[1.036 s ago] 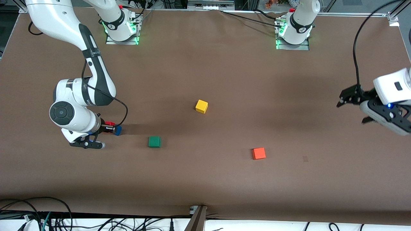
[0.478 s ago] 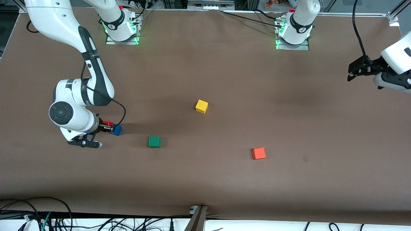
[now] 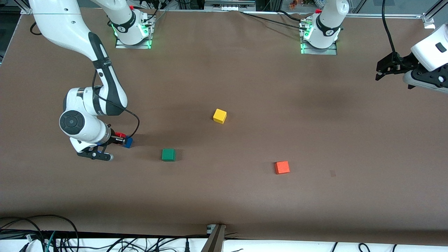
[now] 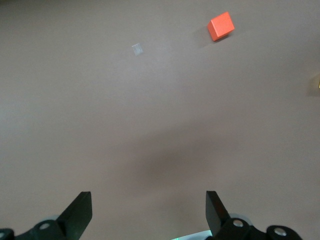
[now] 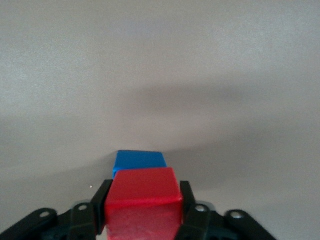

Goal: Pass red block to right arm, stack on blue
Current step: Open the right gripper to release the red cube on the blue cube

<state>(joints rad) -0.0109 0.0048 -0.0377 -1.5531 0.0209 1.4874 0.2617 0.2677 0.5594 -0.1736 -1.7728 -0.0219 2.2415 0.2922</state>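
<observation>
the right gripper (image 3: 117, 140) is pinching the red block (image 5: 144, 207) between its fingers (image 5: 187, 200), holding it right over the blue block (image 3: 128, 142), though i can't tell whether the two cubes are touching. the blue block is sitting on the table (image 3: 245, 87) beside the green cube (image 3: 168, 154), toward the right arm's end. the left gripper (image 3: 385, 68) is hanging over the left arm's end of the table with its jaws spread and nothing between them, well apart from the green cube. the orange cube (image 4: 221, 26) and the yellow cube (image 3: 219, 116) are lying toward the left arm's end from the green cube.
</observation>
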